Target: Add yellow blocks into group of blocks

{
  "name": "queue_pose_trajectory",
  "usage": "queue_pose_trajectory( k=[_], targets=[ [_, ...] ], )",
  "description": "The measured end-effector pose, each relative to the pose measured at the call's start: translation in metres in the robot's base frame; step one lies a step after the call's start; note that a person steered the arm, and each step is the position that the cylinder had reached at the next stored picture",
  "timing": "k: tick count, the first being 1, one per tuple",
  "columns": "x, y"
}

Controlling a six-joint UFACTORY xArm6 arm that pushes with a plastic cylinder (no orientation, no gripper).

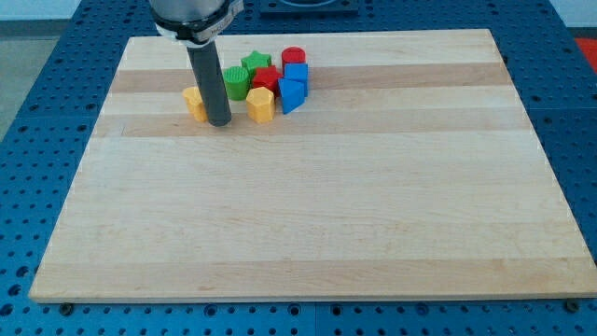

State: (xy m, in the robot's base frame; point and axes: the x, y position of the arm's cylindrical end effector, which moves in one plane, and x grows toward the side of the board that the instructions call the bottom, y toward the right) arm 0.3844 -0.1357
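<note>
My tip [219, 121] rests on the board just right of a yellow block [195, 102] at the view's upper left, touching or nearly touching it. A second yellow block [261, 105], hexagon-like, sits to the tip's right at the lower edge of the group. The group holds a green cylinder [236, 82], a green star [256, 63], a red block [266, 79], a red cylinder [294, 58], a blue cube [296, 73] and a blue block [291, 95]. The rod hides part of the green cylinder's left side.
The wooden board [317, 205] lies on a blue perforated table [37, 112]. All blocks sit near the board's top edge, left of centre.
</note>
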Motion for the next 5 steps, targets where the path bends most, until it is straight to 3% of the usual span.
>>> queue_pose_trajectory(
  k=[1,2,3,5],
  targets=[
    [0.030,-0.074],
    [0.032,-0.134],
    [0.011,-0.137],
    [-0.021,-0.085]
  ],
)
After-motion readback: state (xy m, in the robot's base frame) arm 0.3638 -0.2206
